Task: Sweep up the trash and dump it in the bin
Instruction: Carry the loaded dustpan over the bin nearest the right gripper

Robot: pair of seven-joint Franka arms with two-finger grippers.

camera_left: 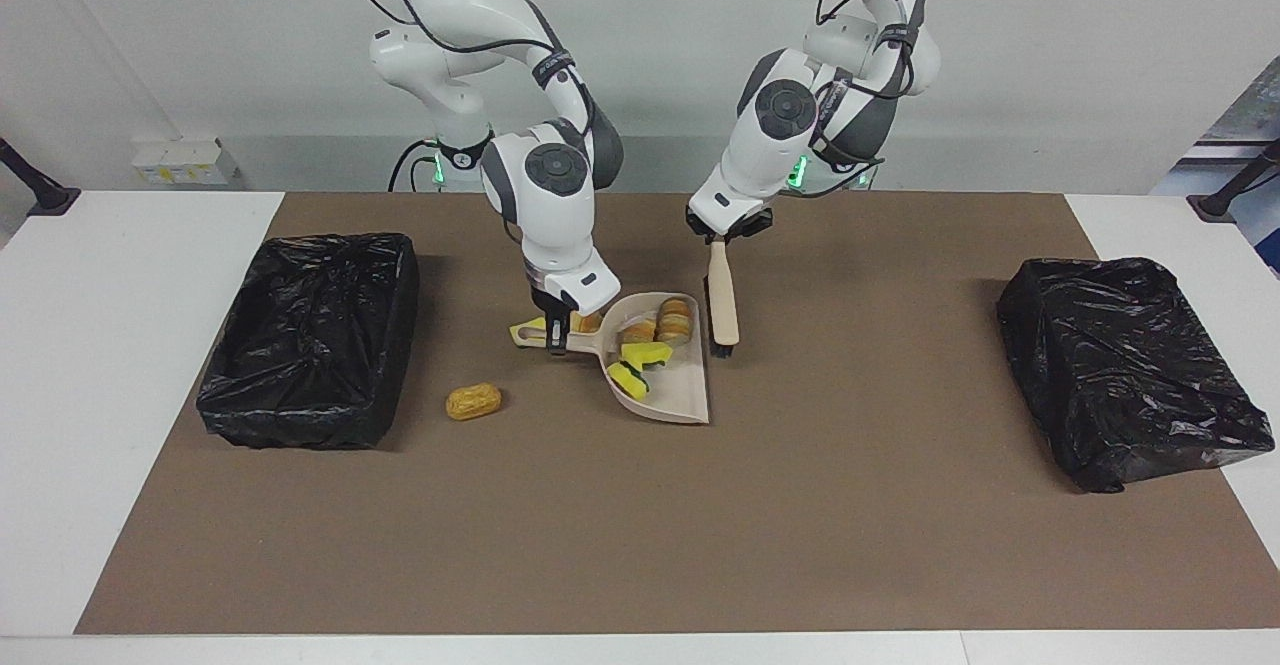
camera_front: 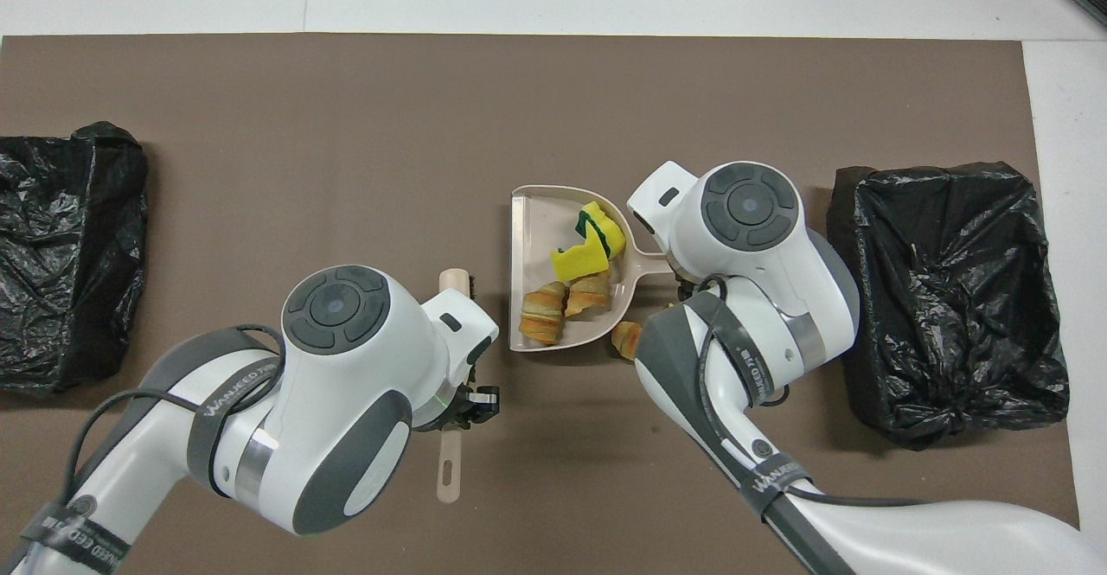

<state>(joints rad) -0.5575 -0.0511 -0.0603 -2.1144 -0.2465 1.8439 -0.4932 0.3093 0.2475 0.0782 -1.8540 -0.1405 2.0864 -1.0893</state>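
Both tools are gripped. The left gripper [camera_left: 722, 237] has its fingers shut on the top of the brush [camera_left: 722, 295], which is held roughly level just beside the dustpan's [camera_left: 685, 397] open mouth, probably to stay clear of it. The right gripper [camera_left: 560, 330] is clamped on the pan's handle, apparently to carry it. Most of the trash [camera_left: 648, 343] lies in the pan, a sponge wedge [camera_left: 524, 329] sits by the handle, and farther out one bread bit [camera_left: 473, 401] lies near the black-lined bin [camera_left: 310, 340] at the right arm's end.
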